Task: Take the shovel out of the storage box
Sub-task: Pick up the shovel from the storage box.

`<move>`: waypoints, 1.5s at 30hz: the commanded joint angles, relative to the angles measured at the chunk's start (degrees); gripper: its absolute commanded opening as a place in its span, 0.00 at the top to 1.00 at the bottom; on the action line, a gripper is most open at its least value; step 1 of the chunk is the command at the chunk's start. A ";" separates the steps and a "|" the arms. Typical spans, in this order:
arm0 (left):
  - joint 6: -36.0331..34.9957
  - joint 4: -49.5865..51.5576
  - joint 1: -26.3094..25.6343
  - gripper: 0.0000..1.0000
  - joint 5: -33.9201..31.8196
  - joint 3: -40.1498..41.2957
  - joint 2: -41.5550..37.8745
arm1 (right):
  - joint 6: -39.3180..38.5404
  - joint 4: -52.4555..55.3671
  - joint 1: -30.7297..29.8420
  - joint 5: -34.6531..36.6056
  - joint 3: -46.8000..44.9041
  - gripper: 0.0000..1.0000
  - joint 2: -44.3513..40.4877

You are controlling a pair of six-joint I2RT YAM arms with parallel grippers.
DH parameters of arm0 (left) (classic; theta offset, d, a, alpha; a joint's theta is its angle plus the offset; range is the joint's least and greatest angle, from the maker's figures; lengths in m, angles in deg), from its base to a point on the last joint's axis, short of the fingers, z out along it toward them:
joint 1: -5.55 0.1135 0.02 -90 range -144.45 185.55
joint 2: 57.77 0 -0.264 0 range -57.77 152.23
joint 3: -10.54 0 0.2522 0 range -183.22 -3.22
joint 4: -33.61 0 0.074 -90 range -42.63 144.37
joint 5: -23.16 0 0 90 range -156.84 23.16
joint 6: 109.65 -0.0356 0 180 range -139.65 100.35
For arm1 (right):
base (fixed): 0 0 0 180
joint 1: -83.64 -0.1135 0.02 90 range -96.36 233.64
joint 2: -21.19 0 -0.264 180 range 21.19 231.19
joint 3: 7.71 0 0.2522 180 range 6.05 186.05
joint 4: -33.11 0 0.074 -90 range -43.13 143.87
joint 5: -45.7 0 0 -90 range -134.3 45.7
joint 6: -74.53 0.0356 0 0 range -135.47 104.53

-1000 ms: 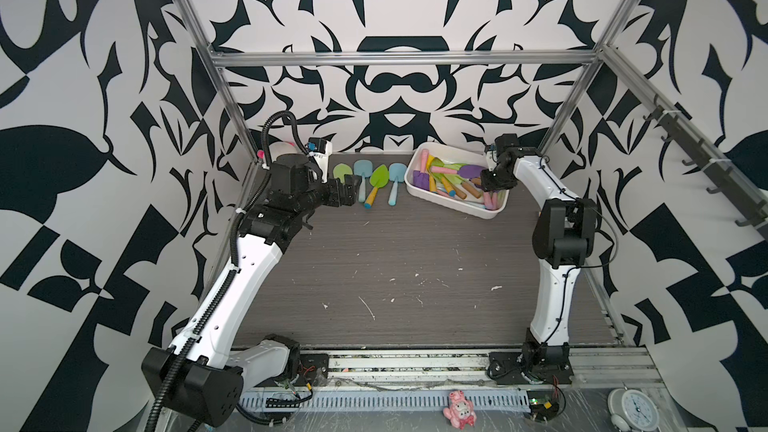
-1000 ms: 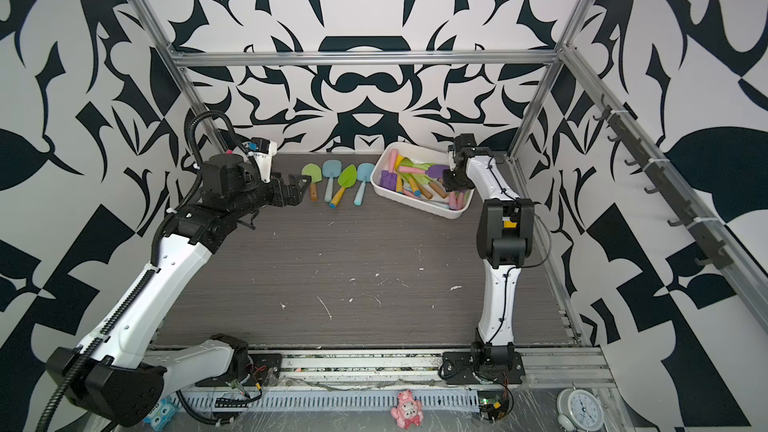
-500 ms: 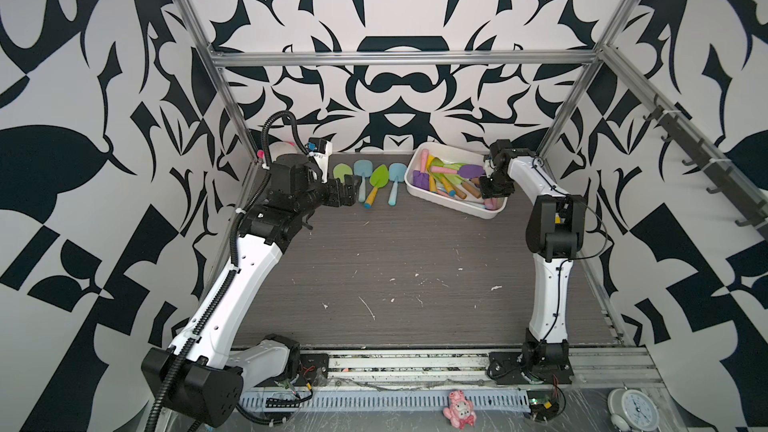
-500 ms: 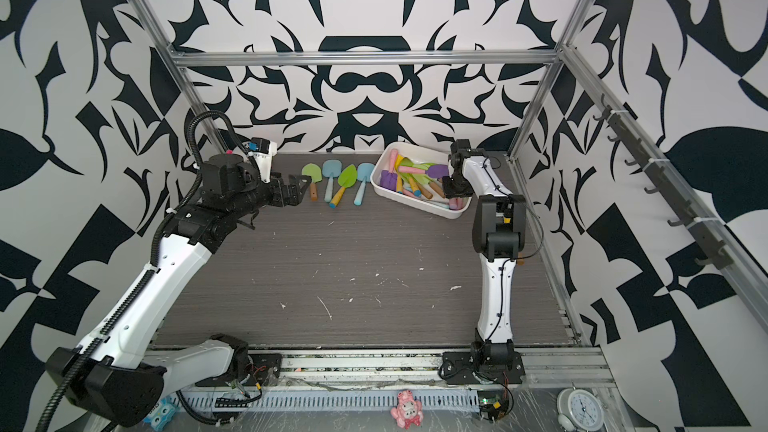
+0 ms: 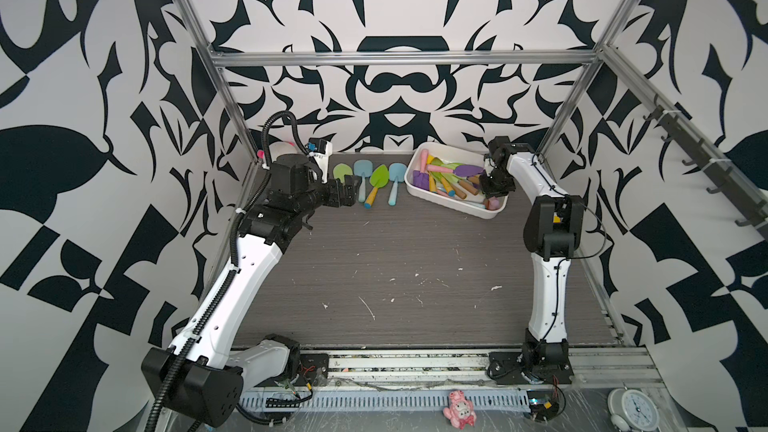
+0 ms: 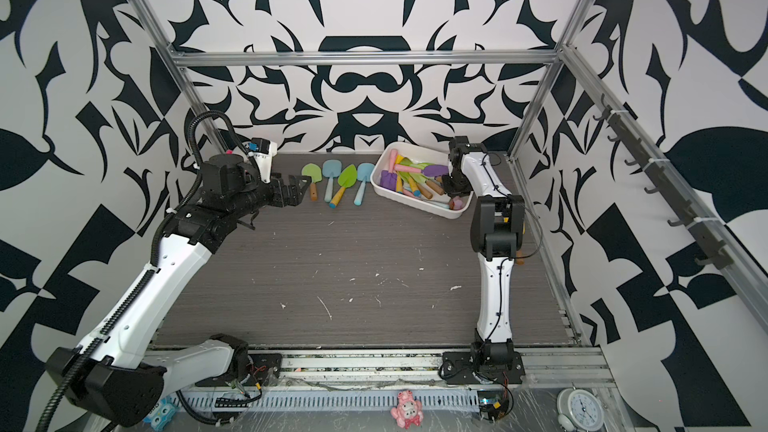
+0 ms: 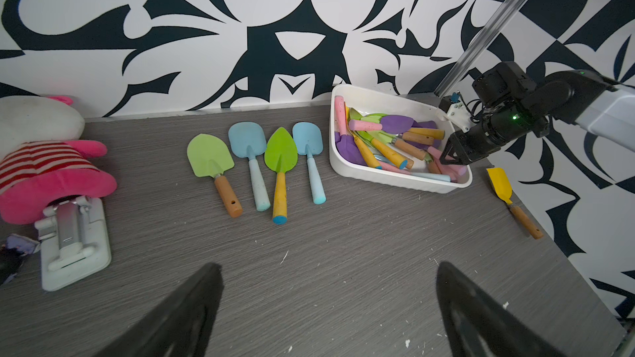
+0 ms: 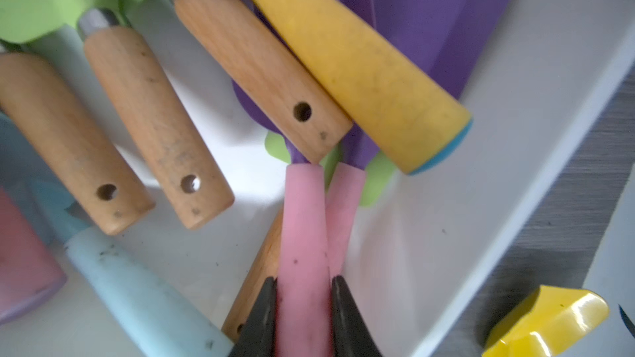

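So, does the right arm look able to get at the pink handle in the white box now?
Probably yes. The right gripper is down inside the box, its fingers pressed on both sides of the pink handle, and nothing lies over that end.

The storage box (image 5: 453, 206) is white; inside, a pink-handled shovel (image 8: 302, 235) lies among purple, green, yellow and wood-toned ones. The 5 shovels (image 5: 379, 176) on the grey wood-grain table (image 5: 415, 268) are 2 green, 2 pale blue, 1 yellow. The walls (image 5: 395, 93) are black-and-white patterned.
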 commanded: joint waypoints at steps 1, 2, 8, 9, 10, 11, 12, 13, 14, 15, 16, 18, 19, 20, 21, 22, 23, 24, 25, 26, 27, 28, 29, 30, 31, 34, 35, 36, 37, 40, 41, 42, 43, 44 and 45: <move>0.29 0.56 0.13 0.01 0.64 0.98 0.08 | -0.86 6.50 -0.19 0.06 3.59 1.00 -3.63; 0.23 0.40 0.13 0.01 0.58 1.06 0.04 | -0.90 8.06 -0.24 0.08 4.09 1.00 -3.85; 0.23 -0.10 0.13 0.01 0.78 1.41 -0.09 | -1.22 15.13 -0.09 0.49 3.31 1.00 -6.73; 0.22 -0.19 0.15 0.01 0.85 1.50 -0.16 | -1.30 15.72 -0.06 0.58 2.60 1.00 -7.41; 0.28 -0.30 0.13 0.01 0.78 1.58 -0.10 | -1.22 16.20 -0.07 0.52 1.75 1.00 -8.24; 0.18 -0.39 0.13 0.01 0.86 1.68 -0.13 | -1.22 16.59 0.06 0.37 1.01 1.00 -9.06; 0.23 -0.41 0.18 0.01 0.86 1.74 -0.11 | -1.10 16.81 0.05 0.32 0.02 1.00 -9.87; 0.28 -0.63 0.13 0.01 0.86 1.84 -0.12 | -0.96 16.75 0.14 0.37 -1.02 1.00 -11.18; 0.24 -0.73 0.13 0.00 0.79 1.87 -0.03 | -0.88 16.63 0.24 0.41 -1.89 1.00 -12.34; 0.22 -0.96 0.13 0.01 0.85 1.94 -0.03 | -0.64 16.55 0.31 0.41 -2.65 1.00 -13.12; 0.24 -1.11 0.13 0.01 0.97 1.94 -0.02 | -0.52 16.46 0.44 0.41 -3.26 1.00 -14.20; 0.24 -1.38 0.13 0.01 0.95 1.86 0.16 | -0.51 16.54 0.60 0.40 -4.56 1.00 -15.98; 0.18 -1.52 0.13 0.01 0.95 1.82 0.19 | -0.50 16.61 0.77 0.49 -5.19 1.00 -16.89; 0.22 -1.70 0.13 0.01 1.00 1.85 0.24 | -0.52 16.77 0.94 0.50 -5.74 1.00 -17.70; 0.25 -1.84 0.13 0.01 1.09 1.85 0.39 | -0.48 16.89 1.07 0.41 -6.42 1.00 -18.57; 0.15 -1.87 0.13 0.01 1.08 1.85 0.43 | -0.44 16.90 1.23 0.21 -7.30 1.00 -19.57; 0.08 -1.97 0.13 0.01 1.09 1.85 0.49 | -0.44 16.69 1.48 -0.10 -8.28 1.00 -20.66; 0.10 -2.06 0.13 0.01 1.12 1.85 0.58 | -0.36 16.43 1.51 -0.18 -9.19 1.00 -21.49; 0.05 -2.14 0.13 0.01 1.09 1.91 0.60 | -0.34 16.06 1.71 -0.21 -10.29 1.00 -22.46; 0.04 -2.34 0.14 0.01 1.07 1.91 0.58 | -0.30 15.77 1.92 -0.34 -11.28 1.00 -23.21; 0.05 -2.49 0.14 0.01 1.10 1.90 0.62 | -0.27 15.76 2.12 -0.64 -11.96 1.00 -23.81; 0.06 -2.67 0.13 0.01 1.20 1.86 0.73 | -0.26 15.47 2.28 -0.86 -12.79 1.00 -24.50; -0.04 -2.78 0.13 0.01 1.21 1.80 0.81 | -0.24 14.88 2.31 -0.83 -13.72 1.00 -25.37; -0.02 -2.84 0.13 0.01 1.27 1.69 0.89 | -0.25 14.22 2.51 -0.82 -14.60 1.00 -26.11; -0.02 -2.94 0.13 0.00 1.31 1.52 1.08 | -0.17 13.56 2.63 -0.81 -15.59 1.00 -27.13; -0.12 -3.04 0.13 0.01 1.61 1.08 1.38 | 0.00 11.67 3.65 -0.62 -17.90 1.00 -29.86; -0.13 -3.20 0.13 0.01 1.74 1.03 1.53 | 0.14 10.92 4.19 -0.47 -18.88 1.00 -30.70; -0.11 -3.36 0.15 0.00 1.87 0.98 1.57 | 0.35 10.27 4.67 -0.59 -19.67 1.00 -31.36; -0.13 -3.53 0.13 0.01 2.12 0.86 1.77 | 0.45 9.61 5.38 -1.15 -20.59 1.00 -32.22; -0.16 -3.40 0.13 0.01 2.47 0.52 2.14 | 0.80 5.36 7.21 -3.29 -25.04 1.00 -36.43; -0.13 -3.51 0.13 0.01 2.56 0.53 2.21 | 1.04 3.20 8.07 -4.54 -26.98 1.00 -38.09; -0.14 -3.56 0.16 0.01 2.60 0.53 2.28 | 1.36 1.79 8.78 -5.78 -28.54 1.00 -39.29; -0.14 -3.66 0.13 0.01 2.72 0.52 2.28 | 1.79 0.30 9.83 -7.22 -30.14 1.00 -40.69; -0.11 -3.84 0.13 0.01 2.85 0.60 2.44 | 2.18 -1.12 10.90 -8.88 -31.77 1.00 -41.82; -0.15 -4.03 0.13 0.01 3.01 0.70 2.52 | 2.33 -2.22 11.84 -10.29 -33.08 1.00 -42.61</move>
